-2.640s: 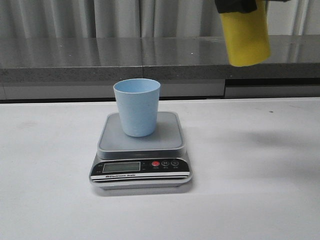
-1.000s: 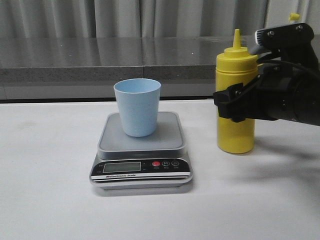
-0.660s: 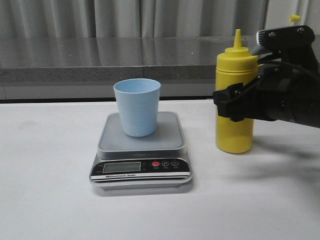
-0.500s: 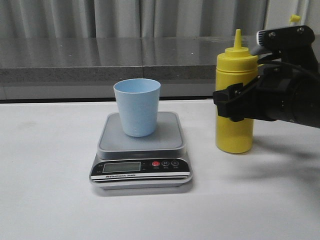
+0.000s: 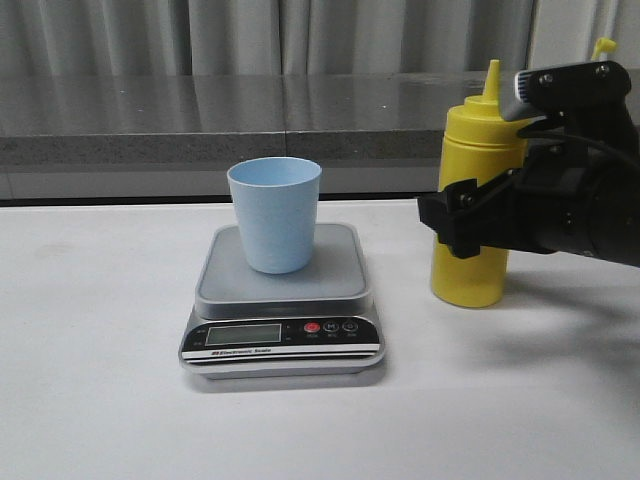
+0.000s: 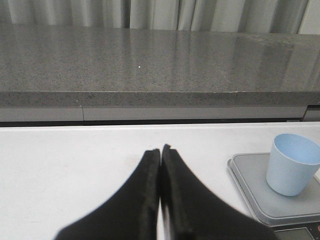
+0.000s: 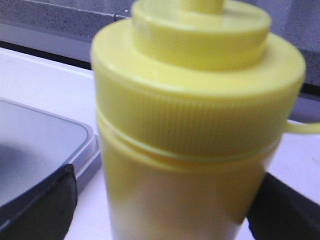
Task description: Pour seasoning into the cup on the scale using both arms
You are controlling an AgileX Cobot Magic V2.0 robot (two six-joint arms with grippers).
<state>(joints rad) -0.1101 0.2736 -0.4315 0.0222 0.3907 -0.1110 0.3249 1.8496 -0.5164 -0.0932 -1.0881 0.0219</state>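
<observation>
Right pincer (image 5: 462,222): black, two-fingered; it stands around the middle of the tall yellow plastic squeeze bottle (image 5: 474,200). In the right wrist view the fingers (image 7: 37,202) sit on either side of the bottle body (image 7: 195,165); whether they press it or stand just clear cannot be told.
Bottle: upright, its base seemingly resting on the white surface (image 5: 100,400), pointed nozzle up, thin tethered cap hanging off to the far side from the cup.
Left pincer (image 6: 160,150): black, fingers pressed together, pinching nothing; it hangs high over bare surface.
Cup: small light blue plastic tumbler (image 5: 274,213) (image 6: 293,163), upright on the weighing plate, well apart from the right pincer on its inner side; it also lies ahead and to the right of the left pincer. Its inside looks empty, though the bottom is not fully shown.
Scale: flat silver-grey digital kitchen scale (image 5: 281,345) with black front panel and red button, just beside the bottle, not touching it. The display reading is too small to make out.
Progress (judged): cup is placed and bottle is within the right pincer; no seasoning appears poured.
Remaining (judged): lift, carry over the cup, tilt and squeeze; the left arm has no part yet.
</observation>
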